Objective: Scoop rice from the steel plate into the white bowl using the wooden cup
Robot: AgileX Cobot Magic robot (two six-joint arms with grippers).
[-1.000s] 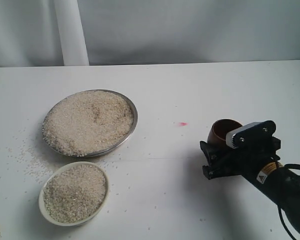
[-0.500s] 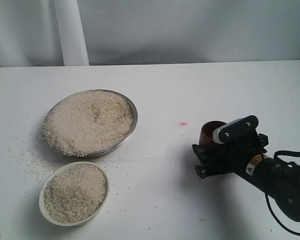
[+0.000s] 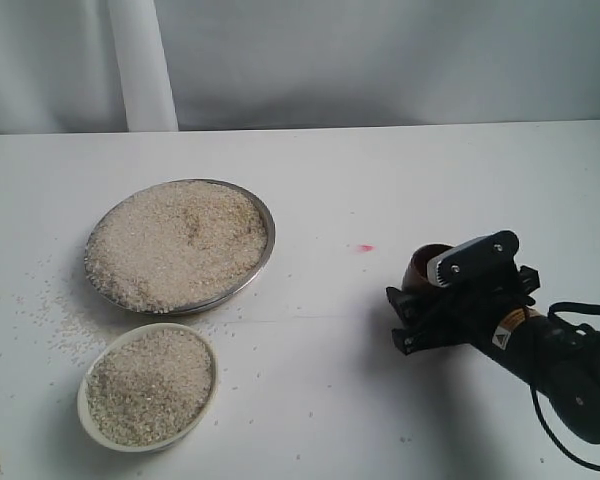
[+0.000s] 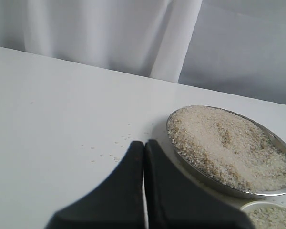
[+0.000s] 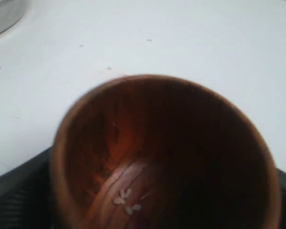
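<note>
Spread wide, the right claw [image 3: 405, 320] grips the small reddish-brown barrel-shaped wooden cup [image 3: 427, 262], nearly empty, well to the right of the wide shiny round steel plate [image 3: 266, 222] heaped with beige raw rice [image 3: 175, 240]; the thick-rimmed cream white bowl [image 3: 84, 388] sits just beside the plate, the left claw [image 4: 144, 155] pinched shut near it, on a white counter [image 3: 360, 170] before pale drapes [image 3: 380, 60]

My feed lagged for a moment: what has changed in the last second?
The right claw, gripping the cup, carried it a little left toward the plate, then nearly stopped. Nothing was newly grasped or released. The plate, the bowl and the rice stayed as they were.
</note>
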